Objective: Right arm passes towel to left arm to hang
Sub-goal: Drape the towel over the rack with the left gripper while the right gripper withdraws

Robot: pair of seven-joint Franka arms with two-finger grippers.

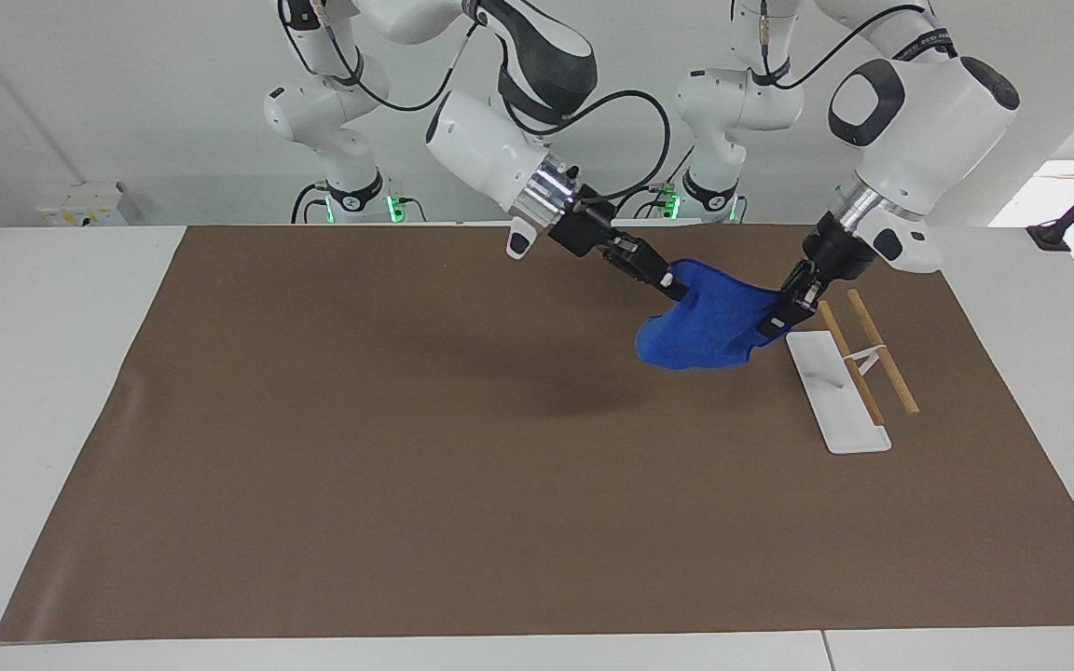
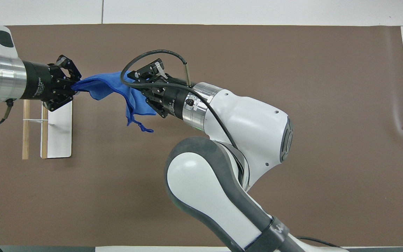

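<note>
Blue towel point(image 1: 705, 317) hangs in the air, stretched between both grippers and sagging in the middle. It is over the brown mat point(image 1: 406, 466), toward the left arm's end of the table, just beside the hanging rack point(image 1: 840, 396) and clear of the mat.

L gripper point(image 1: 781, 315) is clamped on one edge of the towel, fingertips together on the cloth. R gripper point(image 1: 674, 282) is at the other edge w/ cloth bunched round its tip. Whether it grips or is loose I can't tell. From overhead a flap and the thin loop cord point(image 2: 140, 126) dangle below the R gripper.

Step in hand, as I judge it, is the handover: R arm gives up the cloth, L arm takes the full weight.

To do it well:
- R should free the cloth fully before either arm pulls away, else the cloth gets tugged out of L's small pinch.
- Back R off along its own axis, away from the rack, so the fuzzy pile and loop don't snag on its links or the loose black cable point(image 2: 152, 56).
- Hold L steady till the towel swings down and settles.
- L's hold looks to be on an edge only, so move slow and smooth.
- Rack's wooden bars point(image 1: 882, 352) sit just under L gripper. Lift first so the hanging end clears them, then drape across.
</note>
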